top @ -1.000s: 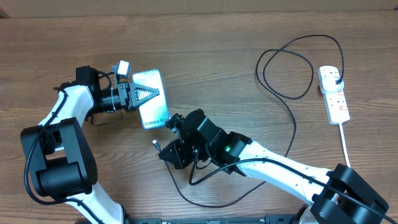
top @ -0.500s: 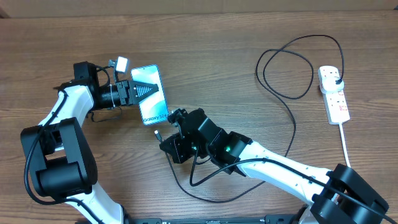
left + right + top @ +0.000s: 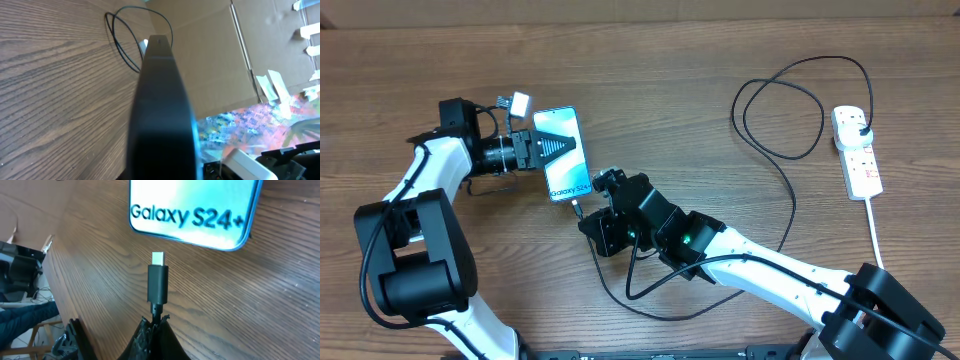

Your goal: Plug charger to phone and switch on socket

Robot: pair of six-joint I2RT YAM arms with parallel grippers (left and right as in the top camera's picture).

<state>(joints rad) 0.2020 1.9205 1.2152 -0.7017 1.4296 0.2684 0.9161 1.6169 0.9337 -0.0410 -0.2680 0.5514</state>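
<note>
Phone (image 3: 563, 152), slim rectangular handset, teal-lit screen reading Galaxy S24+: left of centre, clamped across its screen by the closed left claw (image 3: 538, 148), bottom short edge turned toward the right arm. Long thin black charger (image 3: 790, 190): its small black connector (image 3: 158, 280) pinched in the closed right claw (image 3: 155, 327), silver tip just short of the phone's bottom edge, not touching. Far end seems plugged into the white power-strip socket (image 3: 857, 152), far right of the brown wooden desk (image 3: 670, 60). Step in hand, judged: insertion. Tip sits left of the edge's middle in wrist view, so correct sideways first, then push straight and slow while the left claw braces. Socket switch not yet reached
</note>
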